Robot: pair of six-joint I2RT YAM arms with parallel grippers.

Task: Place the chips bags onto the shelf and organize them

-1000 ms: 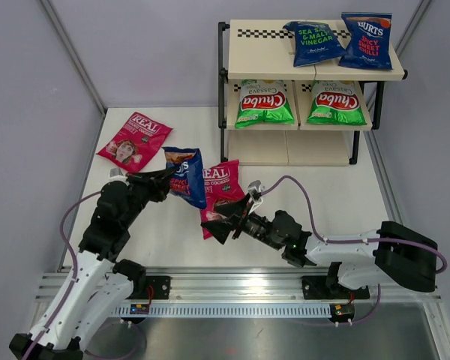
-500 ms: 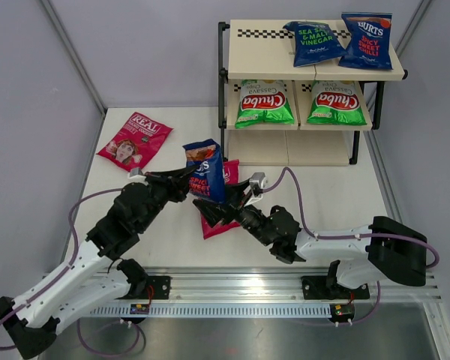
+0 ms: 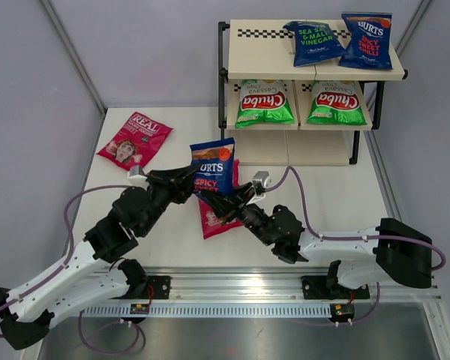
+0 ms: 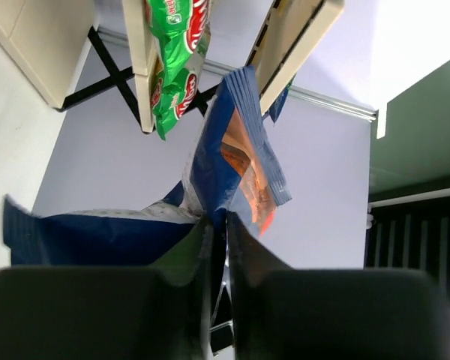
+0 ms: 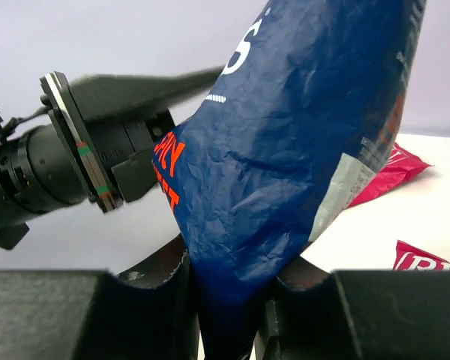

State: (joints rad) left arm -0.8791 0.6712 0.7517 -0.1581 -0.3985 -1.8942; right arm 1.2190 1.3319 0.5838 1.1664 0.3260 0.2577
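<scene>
The blue BURTS bag [image 3: 214,166] has risen upright, left gripper [image 3: 193,181] and right gripper [image 3: 225,202] both clamped on it.

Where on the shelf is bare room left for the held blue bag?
Bare: the top board's left half, beside two BURTS bags, and the bottom board as far as it shows. Crowded: the middle tier, filled by two Chuba bags, and the table centre, where the left gripper and right gripper clamp the held bag over a REAL bag.
</scene>
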